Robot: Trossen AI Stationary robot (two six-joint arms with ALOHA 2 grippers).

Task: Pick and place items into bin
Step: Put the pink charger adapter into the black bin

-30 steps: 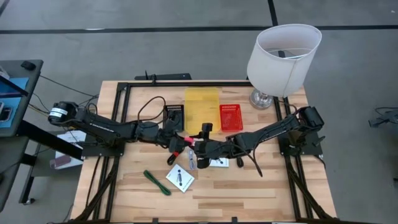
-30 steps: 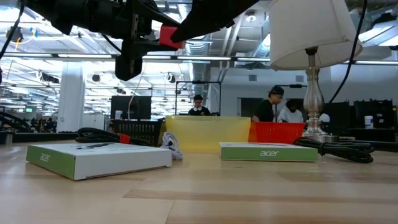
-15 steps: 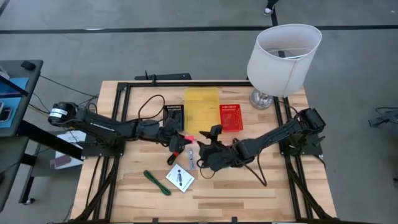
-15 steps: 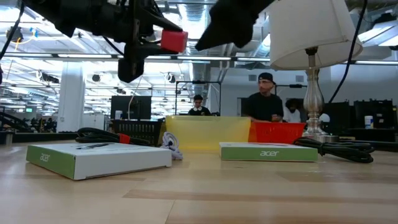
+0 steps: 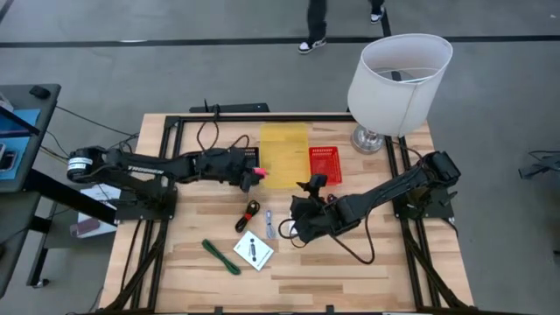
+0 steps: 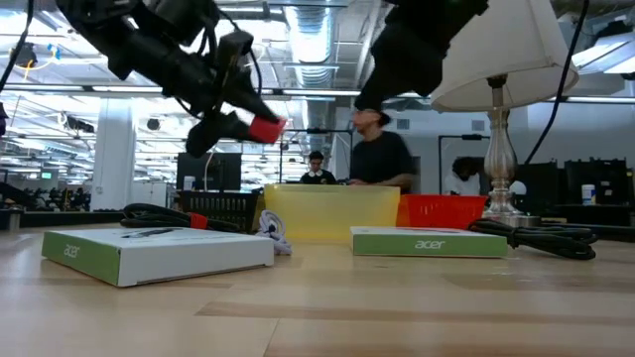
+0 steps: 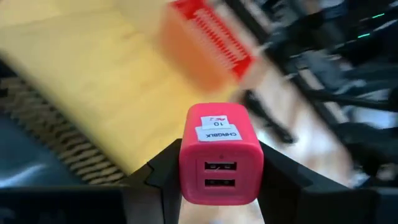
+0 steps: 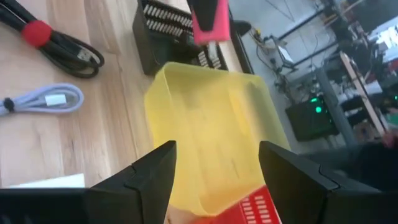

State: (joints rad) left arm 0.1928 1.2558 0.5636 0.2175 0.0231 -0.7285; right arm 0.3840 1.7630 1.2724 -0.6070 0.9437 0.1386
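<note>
My left gripper point(image 5: 254, 174) is shut on a red USB charger block point(image 7: 221, 155), held in the air beside the left wall of the yellow bin point(image 5: 284, 150). My right gripper point(image 5: 297, 206) stands open over the table's middle with nothing between its fingers, pointing at the yellow bin point(image 8: 211, 137). On the table lie a red-black cord point(image 5: 249, 213), a pale cable point(image 5: 269, 225), a white card point(image 5: 253, 252) and a bundled green cable point(image 5: 220, 256). My left gripper pinches the charger block by its two opposite side faces point(image 7: 186, 168) between its two fingers point(image 7: 158, 177). The fingers come from the table's left, slanting down. The block is lifted clear, its face with the two ports turned back toward the wrist and its labelled face up.
A black bin point(image 5: 243, 157) stands left of the yellow one and a red bin point(image 5: 325, 164) right of it. A lamp with a white shade point(image 5: 398, 74) fills the far right corner. In the low view two flat boxes point(image 6: 159, 253) point(image 6: 429, 241) lie on the table; people move beyond.
My left gripper has carried the red charger from the table's middle toward the far edge, up to the yellow bin's left wall, sinking a little and tipping its fingers downward. My right gripper has drawn away from it toward the table's right and turned toward the bins.
</note>
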